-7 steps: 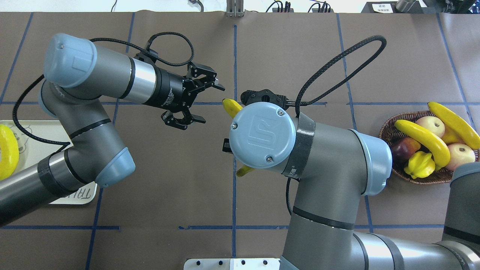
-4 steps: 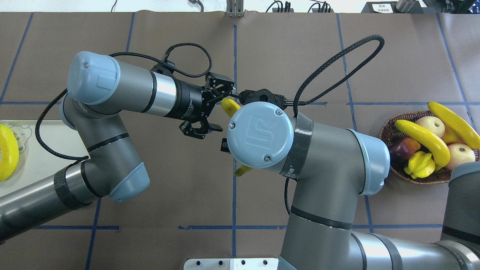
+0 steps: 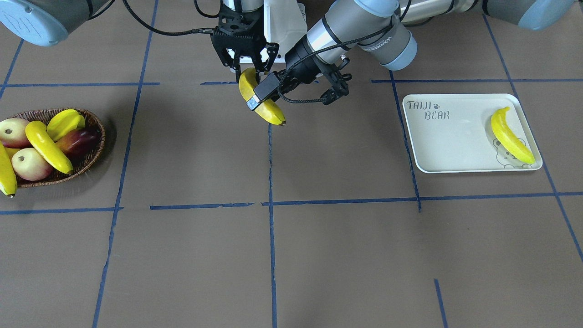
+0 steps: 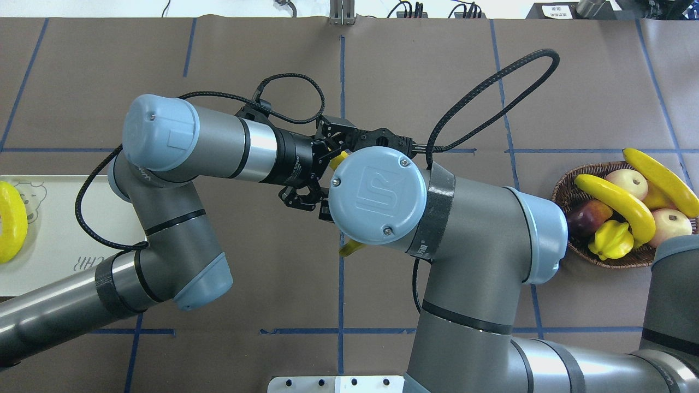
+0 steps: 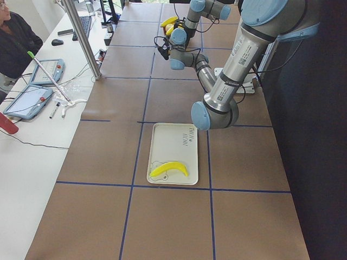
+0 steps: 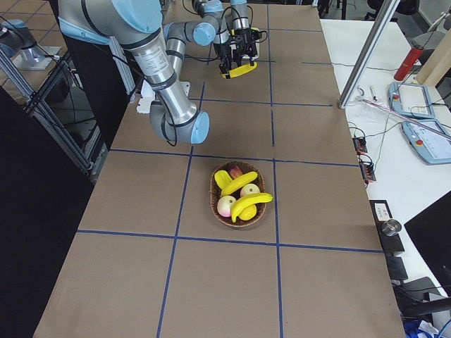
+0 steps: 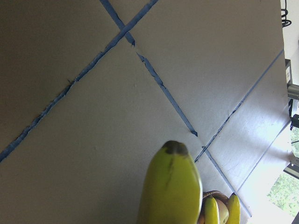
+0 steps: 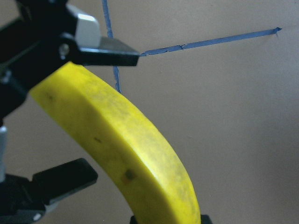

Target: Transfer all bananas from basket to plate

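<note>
Banana (image 3: 269, 112) hangs pinched in the right end effector (image 3: 250, 70) at the front view's upper centre; the left end effector (image 3: 266, 86) straddles it, fingers spread, not clamped.

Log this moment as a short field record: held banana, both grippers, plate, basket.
held banana: lifted over mid-table
right gripper: shut on the held banana near one end
left gripper: open, fingers either side of that banana
plate: one banana lying on it
basket: two bananas inside, with apples and a star fruit
</note>
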{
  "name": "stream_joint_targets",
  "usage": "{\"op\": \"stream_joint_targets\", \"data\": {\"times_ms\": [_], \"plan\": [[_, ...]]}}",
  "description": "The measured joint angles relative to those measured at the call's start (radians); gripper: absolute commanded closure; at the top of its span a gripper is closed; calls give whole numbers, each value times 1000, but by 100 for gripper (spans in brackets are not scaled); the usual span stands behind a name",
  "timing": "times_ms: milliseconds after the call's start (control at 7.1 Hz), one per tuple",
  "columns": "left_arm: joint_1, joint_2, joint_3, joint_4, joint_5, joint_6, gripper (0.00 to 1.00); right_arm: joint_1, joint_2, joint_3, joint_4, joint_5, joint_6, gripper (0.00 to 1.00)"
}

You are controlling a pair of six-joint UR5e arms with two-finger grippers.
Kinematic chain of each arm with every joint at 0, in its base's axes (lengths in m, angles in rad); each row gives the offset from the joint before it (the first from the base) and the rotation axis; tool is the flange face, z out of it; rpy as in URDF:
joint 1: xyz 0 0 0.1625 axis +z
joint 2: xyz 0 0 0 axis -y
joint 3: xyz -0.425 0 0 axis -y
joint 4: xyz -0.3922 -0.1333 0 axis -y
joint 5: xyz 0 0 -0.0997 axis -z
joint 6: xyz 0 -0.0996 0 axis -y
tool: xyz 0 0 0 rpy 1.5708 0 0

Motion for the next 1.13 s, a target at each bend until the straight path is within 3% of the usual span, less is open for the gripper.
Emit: {"op": "stream_joint_targets", "data": {"times_ms": [282, 564, 705, 845, 1127], "plan": [[4, -1, 1, 1, 8, 2, 99, 0, 0, 0, 0, 1, 0, 100], [4, -1, -6, 7, 11, -1, 100, 0, -1, 2, -1, 2, -1, 92], [2, 0, -10, 10, 10, -1, 100, 1, -1, 4, 0, 3, -1, 27], [-2, 0, -13, 11, 10, -3, 100, 1, -2, 8, 2, 4, -1, 0], [-5, 1, -19, 12, 10, -5, 100, 2, -8, 29, 4, 9, -2, 0]]}}
